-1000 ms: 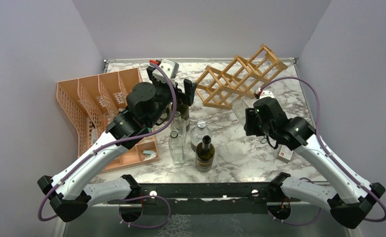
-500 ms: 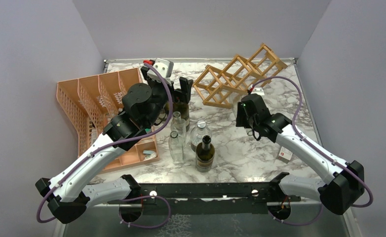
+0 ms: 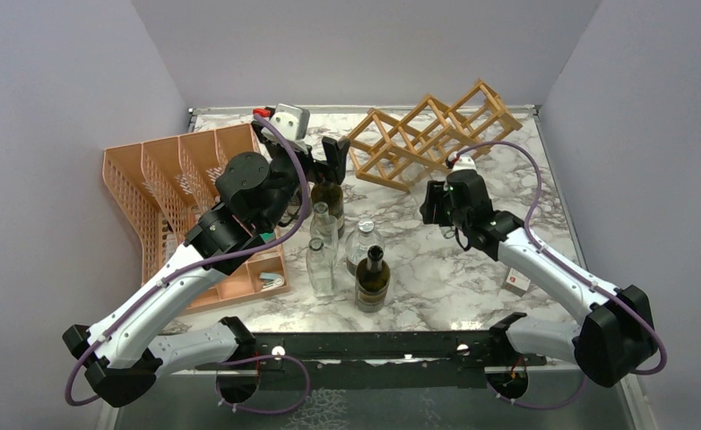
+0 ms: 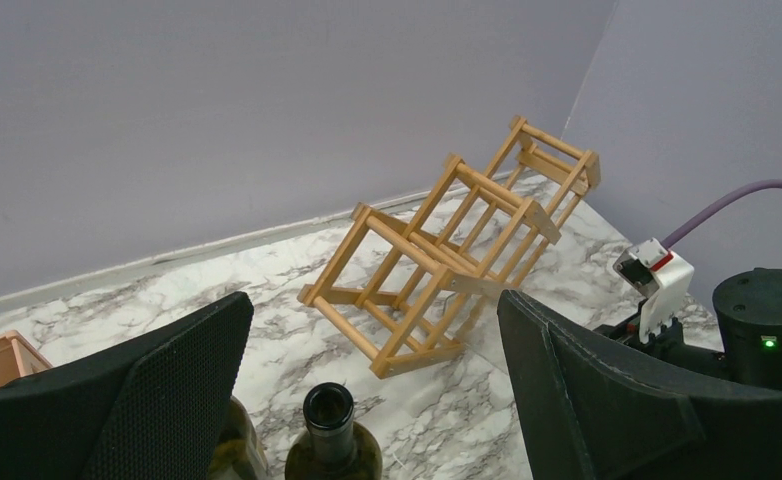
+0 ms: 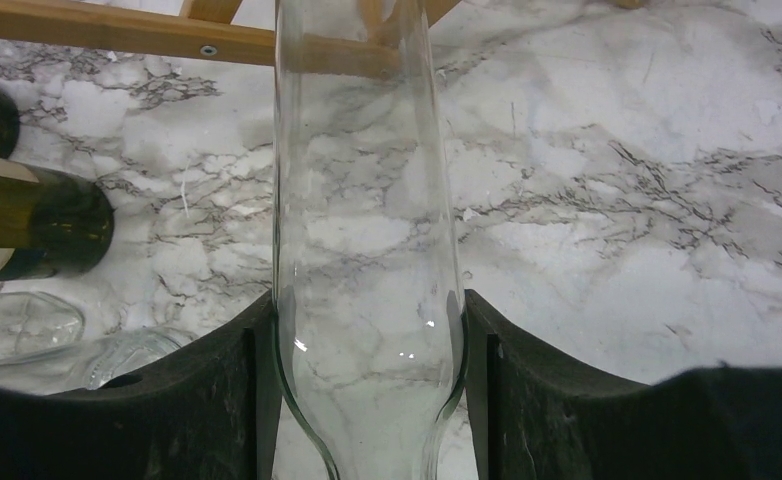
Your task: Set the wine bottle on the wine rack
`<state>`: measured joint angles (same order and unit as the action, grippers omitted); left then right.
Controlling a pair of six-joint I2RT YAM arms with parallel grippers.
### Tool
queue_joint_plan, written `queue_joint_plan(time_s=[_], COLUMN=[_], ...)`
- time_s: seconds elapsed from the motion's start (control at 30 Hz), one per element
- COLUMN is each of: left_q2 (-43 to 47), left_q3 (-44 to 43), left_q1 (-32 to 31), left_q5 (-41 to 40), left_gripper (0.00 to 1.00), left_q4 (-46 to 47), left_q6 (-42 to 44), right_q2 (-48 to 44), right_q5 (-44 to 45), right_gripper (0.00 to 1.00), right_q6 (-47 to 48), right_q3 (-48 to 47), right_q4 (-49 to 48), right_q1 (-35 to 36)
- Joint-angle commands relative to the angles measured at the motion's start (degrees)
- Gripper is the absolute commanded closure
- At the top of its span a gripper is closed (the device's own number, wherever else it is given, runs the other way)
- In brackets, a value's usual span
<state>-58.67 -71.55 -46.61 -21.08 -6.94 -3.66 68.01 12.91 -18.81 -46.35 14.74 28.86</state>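
Our right claw (image 5: 367,310) grips the clear wine bottle (image 5: 367,150) around its body; since a moment ago it has moved closer to the wine rack (image 3: 428,139), and the bottle's far end now reaches the rack's near slat; our left claw (image 4: 372,330) stays wide open above a dark bottle (image 4: 332,450) on the worktop (image 3: 517,188).

Even, diffuse light, moderately bright, soft faint shadows. Small glints on the clear bottle (image 5: 367,250), lower centre of right wrist view. Top view sharp.
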Motion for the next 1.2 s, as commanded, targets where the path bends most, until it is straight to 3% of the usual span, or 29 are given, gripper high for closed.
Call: queue_joint_plan(time_s=[0.0, 0.43, 1.03, 1.17], left_q2=[0.5, 0.1, -1.7, -1.7], left_q3=[0.2, 0.8, -1.9, -2.1], left_q1=[0.0, -0.1, -0.1, -0.1], left_q5=[0.5, 0.8, 1.6, 1.5], left_gripper=[0.01, 0.01, 0.01, 0.01], left_q4=[1.6, 0.8, -2.0, -2.3], left_q6=[-0.4, -0.3, -1.2, -1.3], right_q2=[1.3, 11.1, 25.2, 27.6], right_q5=[-2.4, -1.0, -0.5, -0.8], right_gripper=[0.99, 0.99, 0.99, 0.93], right_q6=[0.8, -7.0, -8.9, -9.2], right_q3=[1.1, 8.2, 5.9, 3.5], right_q4=[-15.7, -39.2, -54.7, -54.2], right_q1=[-0.9, -1.3, -1.3, -1.4])
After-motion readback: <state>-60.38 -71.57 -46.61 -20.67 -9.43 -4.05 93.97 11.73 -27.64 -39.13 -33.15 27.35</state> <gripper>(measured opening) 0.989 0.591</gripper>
